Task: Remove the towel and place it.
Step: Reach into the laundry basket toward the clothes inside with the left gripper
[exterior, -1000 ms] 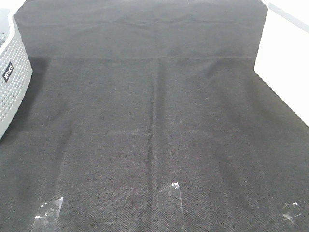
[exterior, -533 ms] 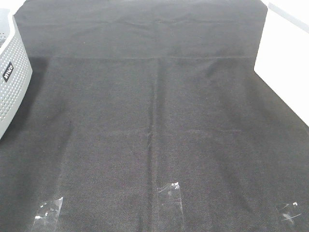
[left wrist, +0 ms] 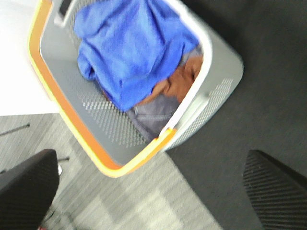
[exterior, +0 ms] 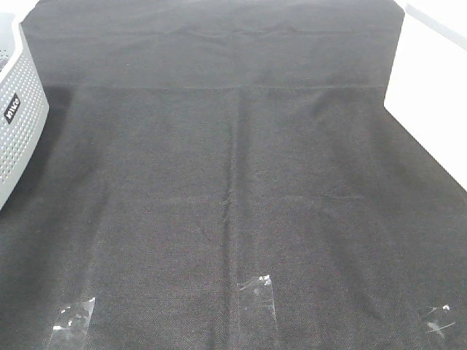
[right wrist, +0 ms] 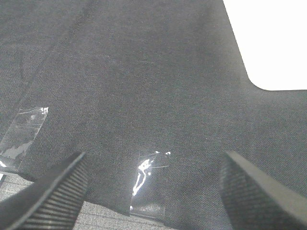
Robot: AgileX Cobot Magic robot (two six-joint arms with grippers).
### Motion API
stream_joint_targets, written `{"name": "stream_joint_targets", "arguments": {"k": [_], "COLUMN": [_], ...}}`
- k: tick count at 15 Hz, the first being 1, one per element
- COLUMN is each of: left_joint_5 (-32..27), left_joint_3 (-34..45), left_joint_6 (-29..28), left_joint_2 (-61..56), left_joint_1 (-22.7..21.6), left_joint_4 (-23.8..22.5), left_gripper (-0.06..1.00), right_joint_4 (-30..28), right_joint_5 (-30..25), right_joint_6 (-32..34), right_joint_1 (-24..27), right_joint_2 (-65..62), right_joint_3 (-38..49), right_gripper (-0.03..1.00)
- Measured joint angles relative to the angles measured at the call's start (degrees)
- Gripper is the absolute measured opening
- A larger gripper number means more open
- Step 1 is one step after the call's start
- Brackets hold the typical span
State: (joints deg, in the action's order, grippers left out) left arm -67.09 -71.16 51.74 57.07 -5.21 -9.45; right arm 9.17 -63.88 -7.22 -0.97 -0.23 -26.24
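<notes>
Your left gripper (left wrist: 149,158) hangs with its jaws spread wide and empty above the basket (left wrist: 96,115). The towel (left wrist: 129,48) lies bunched on top of the pile inside it, over an orange garment (left wrist: 180,79) and a grey garment (left wrist: 156,112). To pick well, I'd bring the gripper down on the highest blue fold, away from the rim. Close on the blue layer alone so the 2 garments beneath are not dragged up, then lift clear of the wall before carrying it to the black cloth (exterior: 233,189). Your right gripper (right wrist: 154,158) is open too, holding nothing, above the cloth's edge by the tape strips (right wrist: 146,182). The high camera shows only a slice of the basket and neither arm. The towel's tag and hem are lost in the blurred wrist view.
</notes>
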Motion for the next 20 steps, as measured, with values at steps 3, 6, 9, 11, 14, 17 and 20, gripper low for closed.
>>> {"name": "stream_joint_targets", "arguments": {"k": [3, 6, 9, 11, 14, 17, 20], "left_joint_5": [0.00, 1.49, 6.59, 11.34, 15.41, 17.48, 20.11], "left_joint_3": [0.00, 0.00, -0.69, -3.50, -7.68, -8.25, -8.25], "left_joint_6": [0.23, 2.29, 5.50, 7.33, 12.49, 16.84, 20.86], "left_joint_2": [2.92, 7.68, 15.58, 23.03, 30.54, 37.41, 42.34], "left_joint_1": [0.00, 0.00, 0.00, -0.40, -3.04, -6.02, -9.51], "left_joint_4": [-6.88, -12.66, -14.78, -17.02, -13.12, -10.37, -10.37], "left_gripper": [0.98, 0.98, 0.98, 0.98, 0.98, 0.98, 0.98], "right_joint_4": [0.00, 0.00, 0.00, 0.00, 0.00, 0.00, 0.00], "right_joint_5": [0.00, 0.00, 0.00, 0.00, 0.00, 0.00, 0.00], "right_joint_6": [0.00, 0.00, 0.00, 0.00, 0.00, 0.00, 0.00], "right_joint_1": [0.00, 0.00, 0.00, 0.00, 0.00, 0.00, 0.00], "right_joint_2": [0.00, 0.00, 0.00, 0.00, 0.00, 0.00, 0.00], "right_joint_3": [0.00, 0.00, 0.00, 0.00, 0.00, 0.00, 0.00], "right_gripper": [0.73, 0.73, 0.73, 0.73, 0.73, 0.73, 0.73]}}
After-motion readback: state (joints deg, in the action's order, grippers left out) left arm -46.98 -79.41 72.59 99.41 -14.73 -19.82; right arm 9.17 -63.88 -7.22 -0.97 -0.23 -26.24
